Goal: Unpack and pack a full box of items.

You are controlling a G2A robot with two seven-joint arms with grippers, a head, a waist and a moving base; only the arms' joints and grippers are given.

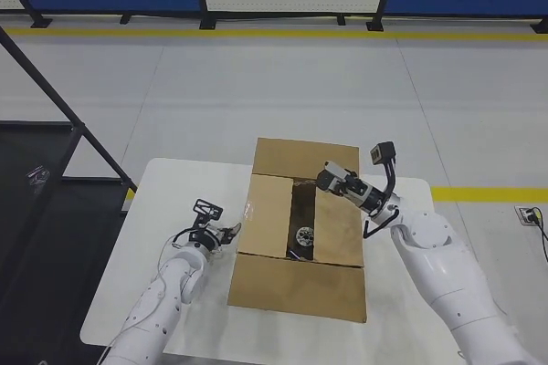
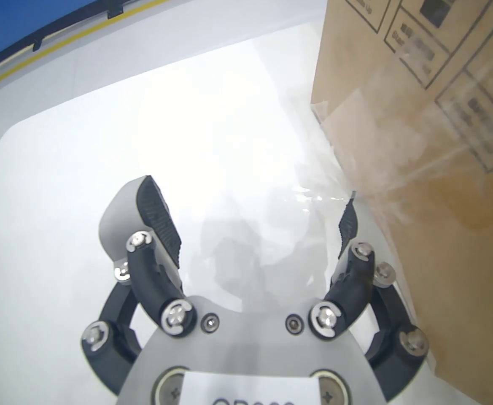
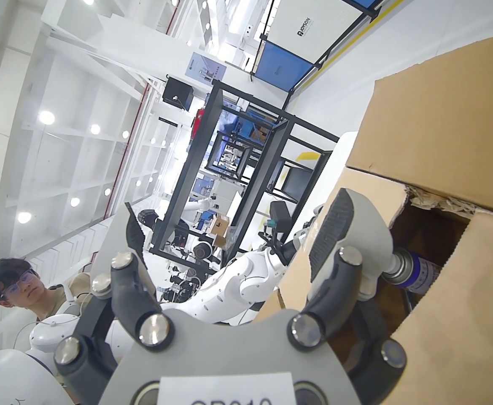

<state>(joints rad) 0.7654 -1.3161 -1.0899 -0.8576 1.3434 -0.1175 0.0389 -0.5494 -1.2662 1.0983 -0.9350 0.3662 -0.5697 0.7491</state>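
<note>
Box (image 1: 265, 214), flaps part-open, spray can (image 3: 415, 274) inside; left gripper (image 1: 226, 230) splayed at 9 o'clock, right gripper (image 1: 329, 176) splayed at 1 o'clock

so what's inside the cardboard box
Through the gap between the flaps of the cardboard box, a spray can with a blue label shows. From above, a small round shape, unclear what. The flaps cover everything else.

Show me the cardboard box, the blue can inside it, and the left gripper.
cardboard box (image 1: 297, 287), top view, on its near outer flap.
blue can (image 3: 417, 274), right wrist view, on its labelled body.
left gripper (image 2: 249, 195), left wrist view, midway between its open fingers.
</note>
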